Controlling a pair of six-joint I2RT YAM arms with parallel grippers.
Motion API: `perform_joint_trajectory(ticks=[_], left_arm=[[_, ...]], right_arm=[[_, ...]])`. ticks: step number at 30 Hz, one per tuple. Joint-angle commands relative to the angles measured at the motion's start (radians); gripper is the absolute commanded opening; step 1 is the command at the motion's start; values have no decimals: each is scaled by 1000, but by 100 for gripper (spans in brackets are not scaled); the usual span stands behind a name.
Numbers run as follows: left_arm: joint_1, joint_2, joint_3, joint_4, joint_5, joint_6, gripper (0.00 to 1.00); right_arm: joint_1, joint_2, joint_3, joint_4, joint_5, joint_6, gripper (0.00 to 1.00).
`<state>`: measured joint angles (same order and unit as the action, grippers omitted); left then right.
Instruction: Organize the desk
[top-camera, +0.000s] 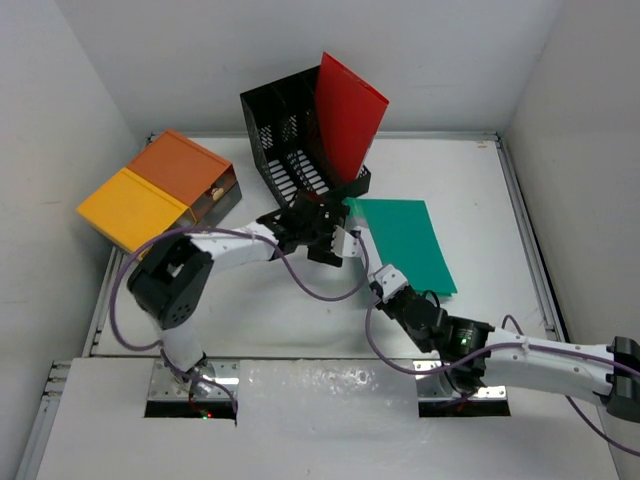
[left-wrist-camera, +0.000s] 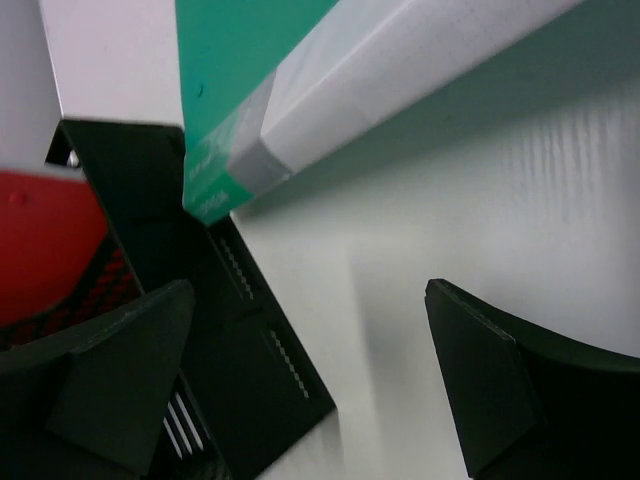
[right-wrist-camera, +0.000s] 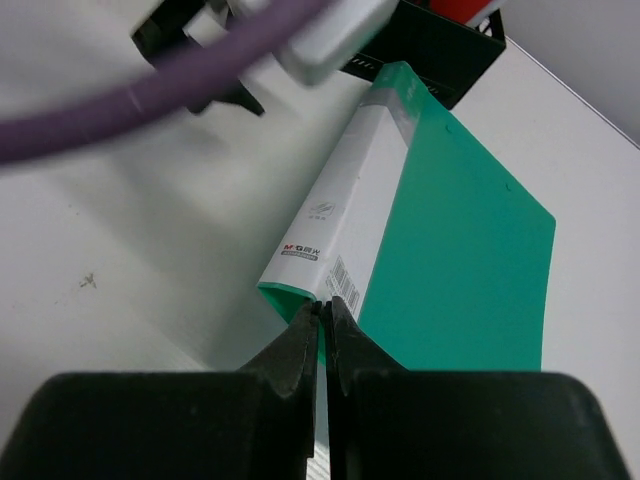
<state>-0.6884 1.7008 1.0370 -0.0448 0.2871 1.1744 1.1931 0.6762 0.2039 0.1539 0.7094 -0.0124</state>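
Note:
A green folder (top-camera: 408, 238) is tilted, its near end raised off the white desk (top-camera: 480, 190), its white-labelled spine (right-wrist-camera: 345, 205) facing left. My right gripper (top-camera: 381, 269) is shut, and its tips (right-wrist-camera: 325, 305) sit at the near end of that spine. My left gripper (top-camera: 328, 228) is open beside the folder's far corner (left-wrist-camera: 225, 70), low over the desk at the foot of the black mesh file rack (top-camera: 285, 135). Only bare desk (left-wrist-camera: 480, 180) and the rack's base corner (left-wrist-camera: 260, 370) lie between its fingers (left-wrist-camera: 110, 385). A red folder (top-camera: 350, 110) stands tilted in the rack.
An orange-yellow drawer box (top-camera: 160, 190) sits at the far left with one drawer partly out. Walls close in on the desk at the back and both sides. The left arm's purple cable (right-wrist-camera: 150, 95) hangs over the desk beside the green folder.

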Motion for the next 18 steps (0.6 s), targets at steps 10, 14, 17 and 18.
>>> perform_joint_trajectory(ticks=[10,14,17,18], left_arm=[[-23,330,294,169,145,152,100],[-30,404,342,171,182,180,87],[-31,436,373,169,201,156,43],[-31,441,386,145,202,157,29]], right_arm=[[-10,-37,26,-51,117,69,0],[-10,-38,41,-42,124,60,0],[-12,-33,67,-74,147,52,0],[-13,-35,72,-91,150,48,0]])
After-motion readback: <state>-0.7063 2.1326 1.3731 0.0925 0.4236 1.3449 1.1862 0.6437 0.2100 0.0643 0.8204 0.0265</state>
